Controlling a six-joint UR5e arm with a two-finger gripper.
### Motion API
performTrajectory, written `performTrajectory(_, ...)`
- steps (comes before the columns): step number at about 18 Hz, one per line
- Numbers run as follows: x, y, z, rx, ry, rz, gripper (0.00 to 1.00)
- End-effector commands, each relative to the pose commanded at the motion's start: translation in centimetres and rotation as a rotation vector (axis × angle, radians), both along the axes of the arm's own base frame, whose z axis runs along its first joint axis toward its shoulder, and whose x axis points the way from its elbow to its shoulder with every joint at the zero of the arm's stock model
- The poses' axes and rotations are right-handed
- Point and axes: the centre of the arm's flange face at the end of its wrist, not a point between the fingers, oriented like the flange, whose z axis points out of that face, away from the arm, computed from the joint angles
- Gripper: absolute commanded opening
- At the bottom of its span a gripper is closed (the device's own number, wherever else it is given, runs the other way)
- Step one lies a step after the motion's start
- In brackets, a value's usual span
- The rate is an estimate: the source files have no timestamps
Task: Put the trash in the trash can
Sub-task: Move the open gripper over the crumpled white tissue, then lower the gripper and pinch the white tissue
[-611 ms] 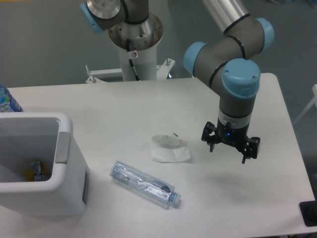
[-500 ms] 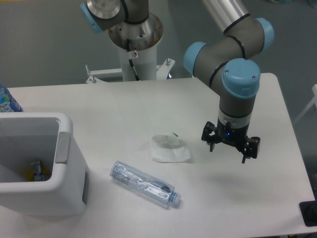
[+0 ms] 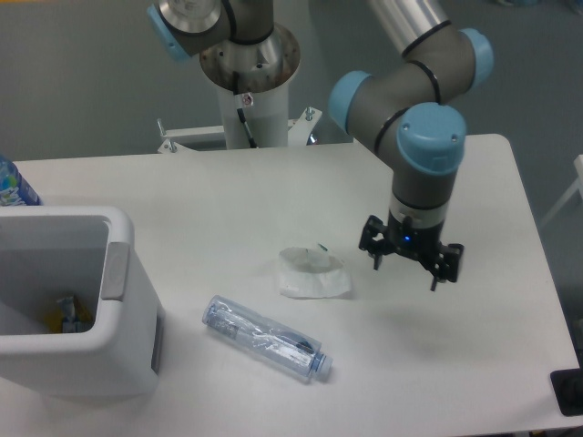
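The hand (image 3: 406,268) hangs above the white table (image 3: 273,196), pointing down, with its two fingers spread wide apart and nothing between them. It touches no object. The crumpled white sheet (image 3: 312,272) lies on the table just to the left of the hand as the camera sees it, near but apart from the closest finger. The crushed clear bottle (image 3: 265,338) lies on its side further to the left of the hand and nearer to the camera, with its pale blue cap (image 3: 321,366) on the end that is closer to the hand. The sheet and the bottle do not touch each other. The white trash can (image 3: 77,305) stands well apart from the hand, at the left edge of the view, beyond the bottle. It is open on top, has a grey tab (image 3: 115,270) on its rim, and some small items (image 3: 66,314) lie inside; what they are is not clear.
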Motion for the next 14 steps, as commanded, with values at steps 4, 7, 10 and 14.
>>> performTrajectory(4,5.4,-0.1,-2.5,-0.025,-0.026,-0.053,1.0)
performTrajectory(7,7.5,-1.4,-4.3,-0.036,-0.034,-0.097,1.0)
performTrajectory(10,8.8,-0.5,-4.9,-0.044,-0.04,-0.146,1.0)
performTrajectory(14,10.3,0.7,-6.8,-0.065,-0.063,-0.171,1.0)
